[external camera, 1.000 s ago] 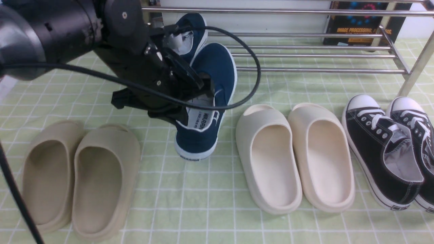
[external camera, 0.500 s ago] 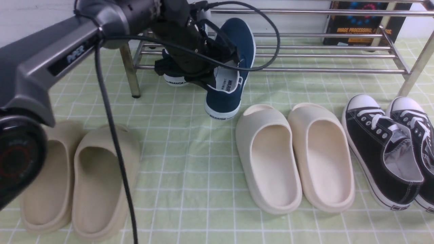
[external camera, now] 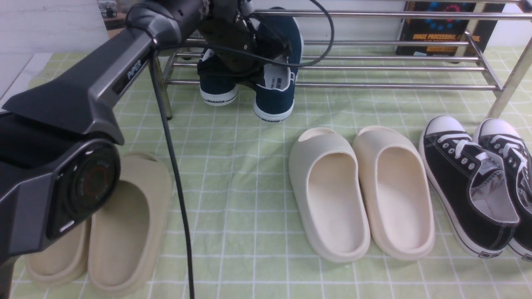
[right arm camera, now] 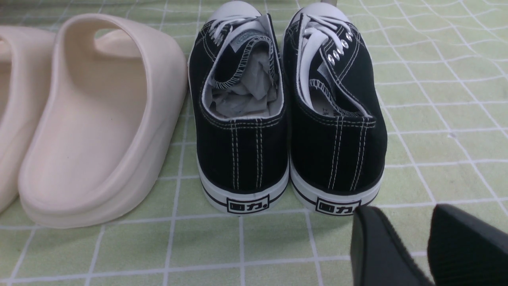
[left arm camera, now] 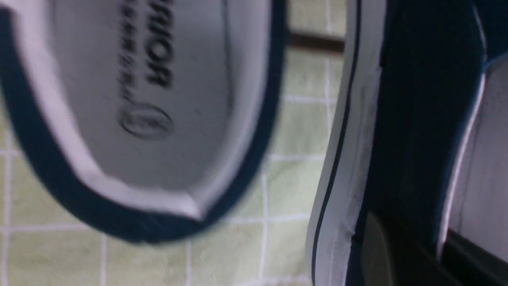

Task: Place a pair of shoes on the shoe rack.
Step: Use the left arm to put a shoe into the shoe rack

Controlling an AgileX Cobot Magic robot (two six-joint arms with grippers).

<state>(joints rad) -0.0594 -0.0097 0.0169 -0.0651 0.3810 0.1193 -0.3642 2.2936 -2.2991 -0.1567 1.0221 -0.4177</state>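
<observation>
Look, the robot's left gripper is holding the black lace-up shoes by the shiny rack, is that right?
No, only the shoes are wrong. The left gripper is holding one navy-blue shoe by the shiny rack. The black lace-up shoes sit untouched on the green cloth. The front view shows it.

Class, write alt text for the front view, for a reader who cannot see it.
The robot's left arm holds one of a pair of navy slip-on shoes at the left end of a chrome shoe rack, heels facing the camera. On the green checked cloth in front lie beige slides, cream slides and black lace-up sneakers, left to right.
</observation>
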